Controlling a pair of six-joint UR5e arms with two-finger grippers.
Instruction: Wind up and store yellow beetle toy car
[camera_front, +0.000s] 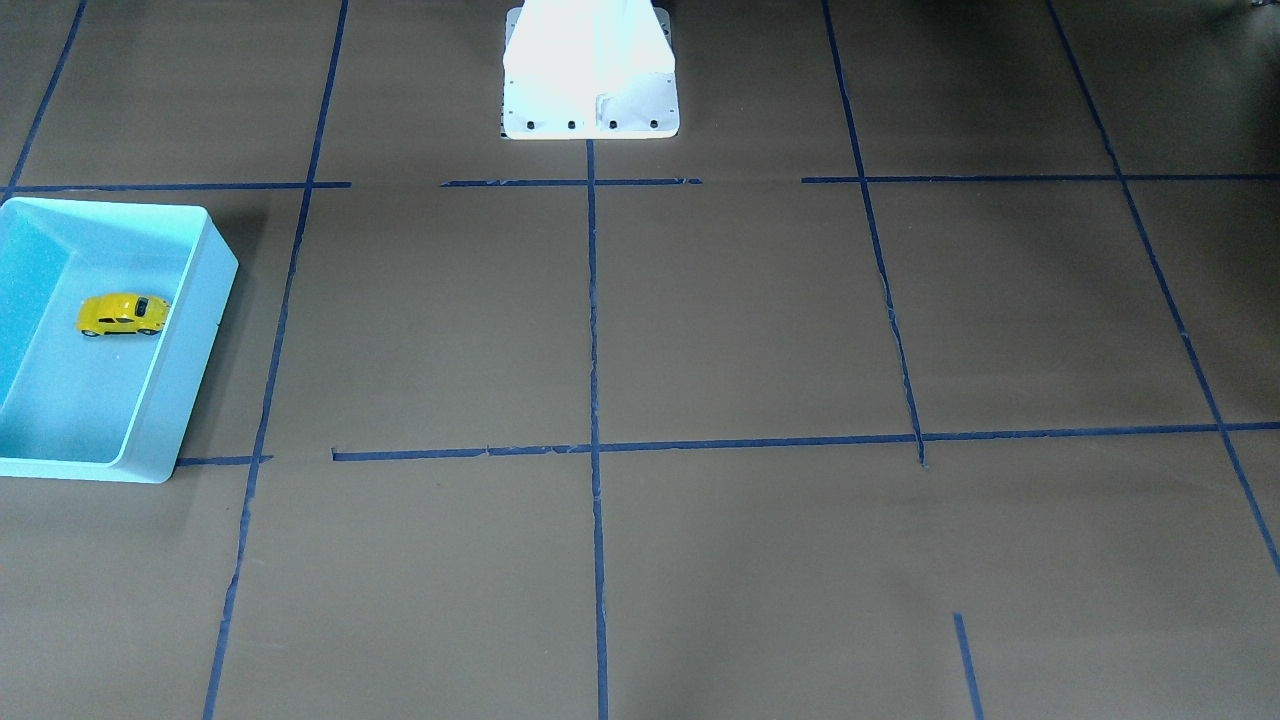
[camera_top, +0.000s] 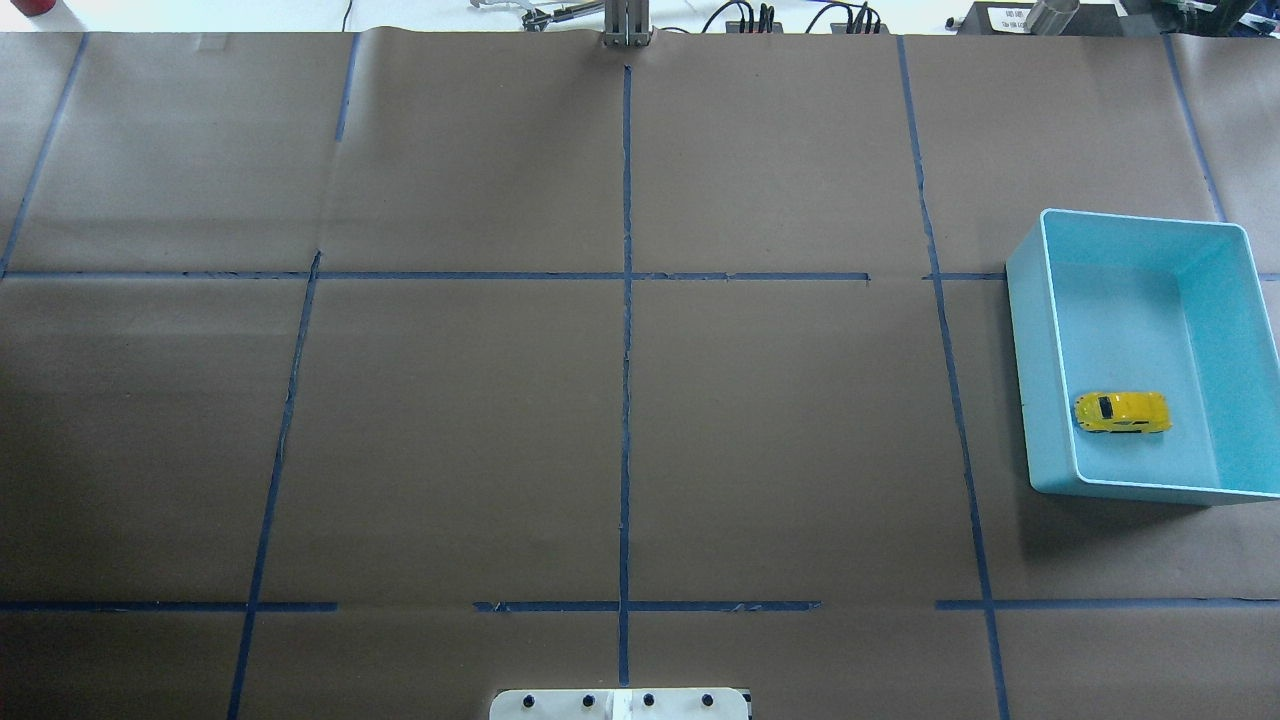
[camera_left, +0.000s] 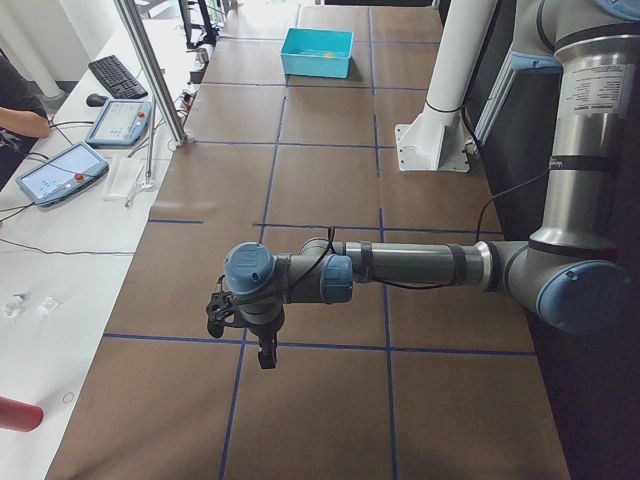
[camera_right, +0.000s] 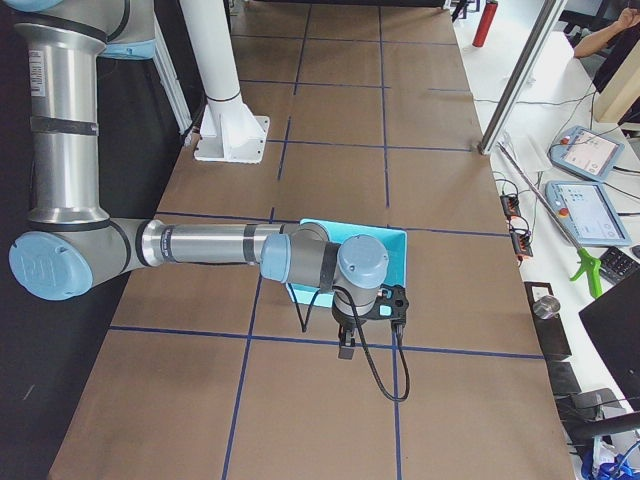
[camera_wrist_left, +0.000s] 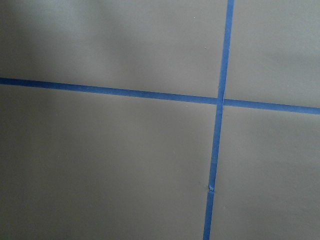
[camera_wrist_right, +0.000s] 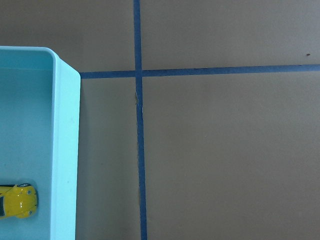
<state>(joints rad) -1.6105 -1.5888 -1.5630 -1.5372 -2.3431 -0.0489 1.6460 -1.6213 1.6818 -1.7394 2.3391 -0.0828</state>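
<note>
The yellow beetle toy car (camera_front: 122, 313) lies on its wheels inside the turquoise bin (camera_front: 195, 330), close to the bin's wall on the robot's side. It also shows in the overhead view (camera_top: 1122, 411) in the bin (camera_top: 1040, 380), and in the right wrist view (camera_wrist_right: 17, 200) at the lower left. My left gripper (camera_left: 264, 352) hangs over bare table, far from the bin. My right gripper (camera_right: 345, 350) hangs beside the bin (camera_right: 396, 250), outside it. Both show only in the side views, so I cannot tell whether they are open or shut.
Brown paper with a grid of blue tape lines (camera_top: 626, 300) covers the table. The white robot base (camera_front: 590, 90) stands at the middle of the robot's edge. Teach pendants (camera_left: 60, 170) and a metal post (camera_left: 155, 80) stand along the far side.
</note>
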